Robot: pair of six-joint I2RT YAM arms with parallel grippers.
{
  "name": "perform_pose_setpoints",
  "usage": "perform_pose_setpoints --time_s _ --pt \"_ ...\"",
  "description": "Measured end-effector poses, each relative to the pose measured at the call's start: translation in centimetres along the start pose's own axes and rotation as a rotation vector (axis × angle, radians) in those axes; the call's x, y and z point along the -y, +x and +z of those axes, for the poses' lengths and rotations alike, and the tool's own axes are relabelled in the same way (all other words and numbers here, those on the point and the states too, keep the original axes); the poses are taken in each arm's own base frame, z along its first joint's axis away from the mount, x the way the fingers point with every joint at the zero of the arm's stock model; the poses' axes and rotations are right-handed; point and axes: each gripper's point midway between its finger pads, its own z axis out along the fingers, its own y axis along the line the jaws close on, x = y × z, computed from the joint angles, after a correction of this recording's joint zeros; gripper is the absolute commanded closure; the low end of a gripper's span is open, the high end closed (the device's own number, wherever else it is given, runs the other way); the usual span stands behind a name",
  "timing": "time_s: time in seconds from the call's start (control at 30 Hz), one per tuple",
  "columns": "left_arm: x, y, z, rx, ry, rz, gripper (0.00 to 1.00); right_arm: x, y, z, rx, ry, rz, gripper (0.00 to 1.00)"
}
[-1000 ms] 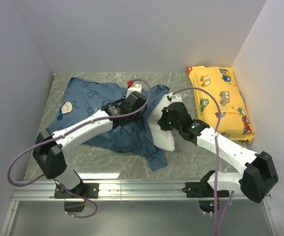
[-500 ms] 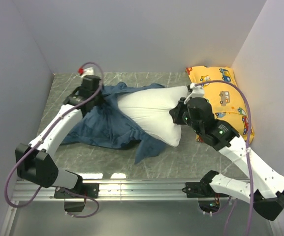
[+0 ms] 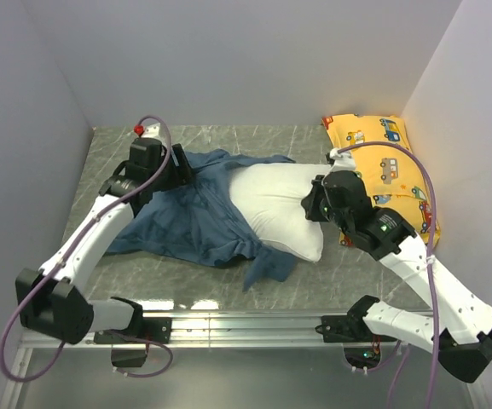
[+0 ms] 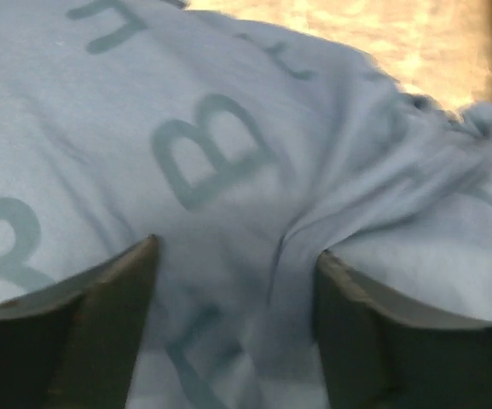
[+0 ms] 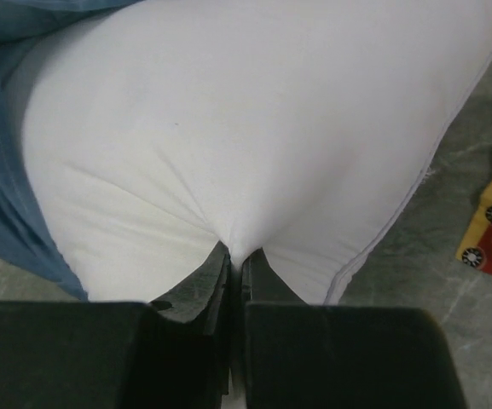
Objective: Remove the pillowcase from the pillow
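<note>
Blue letter-printed fabric pillowcase point(image 3: 186, 223) sleeves the left end of the plump white pillow point(image 3: 280, 204) on the table point(image 3: 331, 281). Your right tool point(image 5: 235, 256) pinches a pillow edge; your left tool point(image 4: 237, 281) stands spread over cloth, so a pull may drag both.

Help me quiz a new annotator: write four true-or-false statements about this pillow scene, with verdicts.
1. The right hand is pinched shut on the pillow. True.
2. The left hand is clamped on the pillowcase. False: it is open, just above the fabric.
3. The pillow is completely out of the pillowcase. False: its left end is covered by the blue fabric.
4. The yellow car-print pillow lies to the right of the pillow. True.
</note>
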Motion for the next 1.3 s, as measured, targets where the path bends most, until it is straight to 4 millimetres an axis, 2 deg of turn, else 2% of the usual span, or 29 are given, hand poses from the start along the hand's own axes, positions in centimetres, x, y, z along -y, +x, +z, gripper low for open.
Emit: perform_pose_setpoints --time_s 0.1,0.17,0.23,0.3,0.37,0.43,0.6,0.7,0.77,0.8,0.83,0.9,1.0,1.07,1.17,1.3 --pt "1.9 -0.5 -2.6 0.041 0.075 0.007 0.12 1.0 0.6 0.7 -0.029 0.061 -0.021 1.0" --pt "3.3 -1.3 -5.3 0.097 0.135 0.013 0.09 1.4 0.8 1.4 -0.049 0.103 -0.041 1.0" --pt "4.7 -1.4 -8.2 0.152 0.204 0.018 0.09 1.8 1.0 1.9 -0.064 0.134 -0.058 1.0" --pt "5.5 -0.3 -10.8 0.184 0.273 0.016 0.11 2.0 1.1 2.2 -0.07 0.149 -0.067 1.0" --pt "5.3 1.7 -12.3 0.181 0.309 0.006 0.11 2.0 1.1 2.2 -0.075 0.152 -0.07 1.0" --pt "4.3 4.2 -12.3 0.159 0.305 -0.011 0.12 1.9 0.9 2.2 -0.075 0.151 -0.073 1.0" --pt "1.6 12.5 -9.0 -0.006 0.233 -0.024 0.12 1.6 0.5 2.1 -0.07 0.146 -0.075 1.0" --pt "0.7 15.9 -8.0 -0.077 0.212 -0.024 0.11 1.7 0.5 2.2 -0.073 0.149 -0.082 1.0" --pt "0.9 16.7 -7.7 -0.084 0.214 -0.037 0.28 1.8 0.6 2.2 -0.077 0.151 -0.088 1.0" --pt "1.0 16.7 -7.6 -0.08 0.216 -0.04 0.43 1.8 0.6 2.2 -0.078 0.151 -0.092 1.0" --pt "1.2 16.5 -7.4 -0.069 0.213 -0.056 0.75 1.7 0.5 2.2 -0.078 0.151 -0.093 1.0" --pt "1.0 16.0 -7.0 -0.045 0.19 -0.073 0.97 1.6 0.2 2.1 -0.076 0.15 -0.095 1.0" --pt "-0.1 15.2 -6.5 -0.009 0.106 -0.078 1.0 1.1 -0.7 1.6 -0.063 0.135 -0.09 1.0" --pt "-0.9 13.8 -6.5 0.025 0.047 -0.087 1.0 0.6 -1.5 1.2 -0.049 0.119 -0.084 1.0" --pt "-3.2 9.3 -6.5 0.122 -0.047 -0.152 1.0 -0.2 -3.4 0.5 -0.023 0.087 -0.058 1.0" --pt "-8.8 2.7 -7.3 0.27 -0.182 -0.28 1.0 -0.8 -5.5 -0.5 0.002 0.046 -0.024 1.0"
